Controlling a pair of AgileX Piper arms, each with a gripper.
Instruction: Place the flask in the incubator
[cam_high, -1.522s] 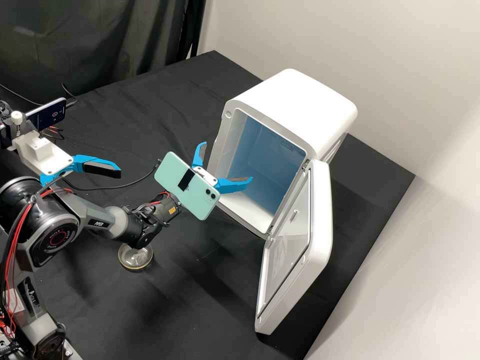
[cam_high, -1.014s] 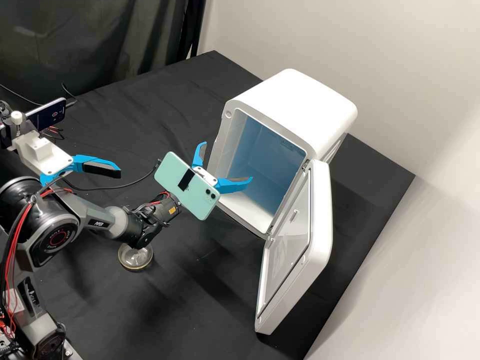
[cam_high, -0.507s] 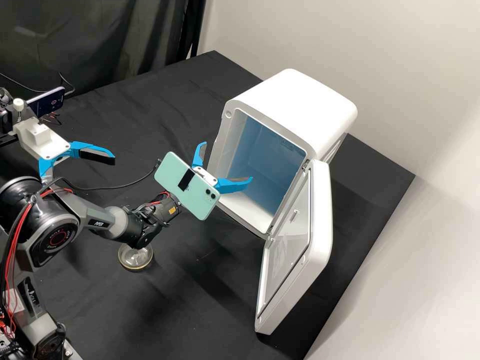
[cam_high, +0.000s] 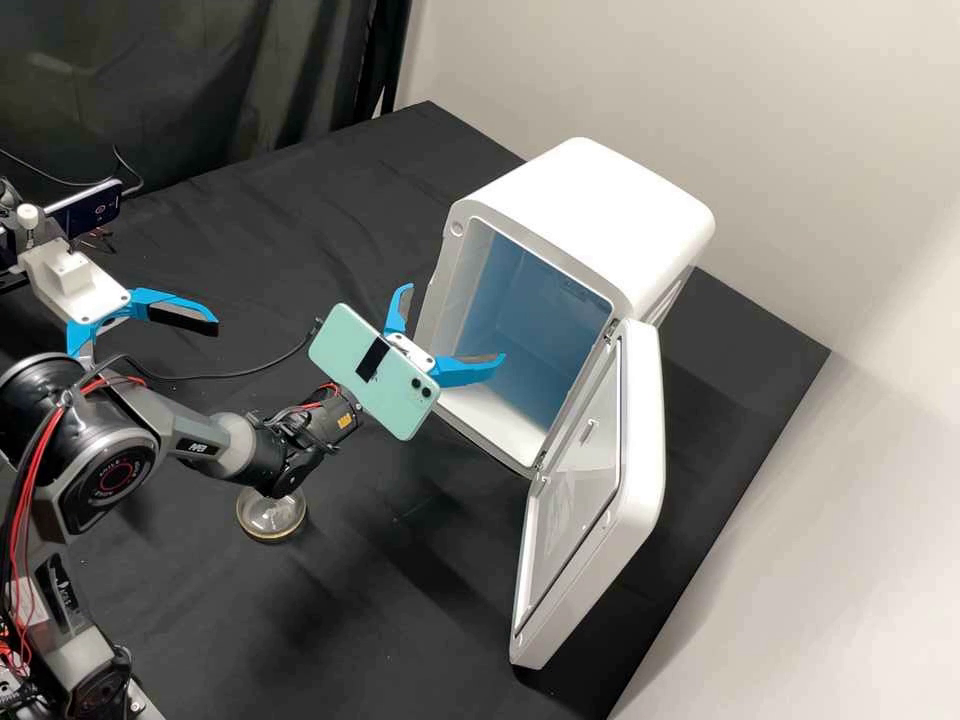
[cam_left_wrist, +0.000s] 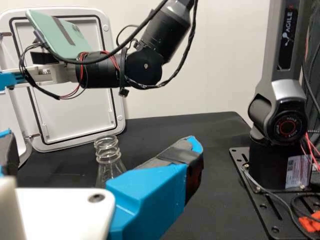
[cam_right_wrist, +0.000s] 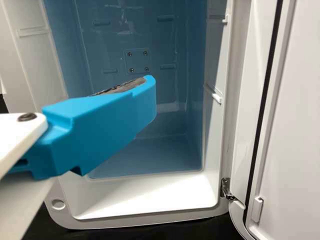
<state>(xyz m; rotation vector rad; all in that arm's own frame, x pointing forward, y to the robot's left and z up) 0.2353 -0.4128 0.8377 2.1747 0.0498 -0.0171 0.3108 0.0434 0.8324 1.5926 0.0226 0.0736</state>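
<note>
Left gripper (cam_high: 143, 335) has drifted back from the one incubator (cam_high: 590, 215), fingers apart. Your right gripper (cam_high: 452, 325) sits spread at its open front. One flask (cam_high: 270, 512) stands upright on the bench (cam_high: 350, 200) beneath that arm.

White lettering runs up the right arm's upright link (cam_left_wrist: 290, 30). White label (cam_left_wrist: 299, 171) w/ fine print sits low on same arm. Small white mark on its forearm (cam_high: 205, 448). Sticker (cam_high: 578, 290) inside incubator (cam_high: 600, 200), top of back wall: too small to read.
</note>
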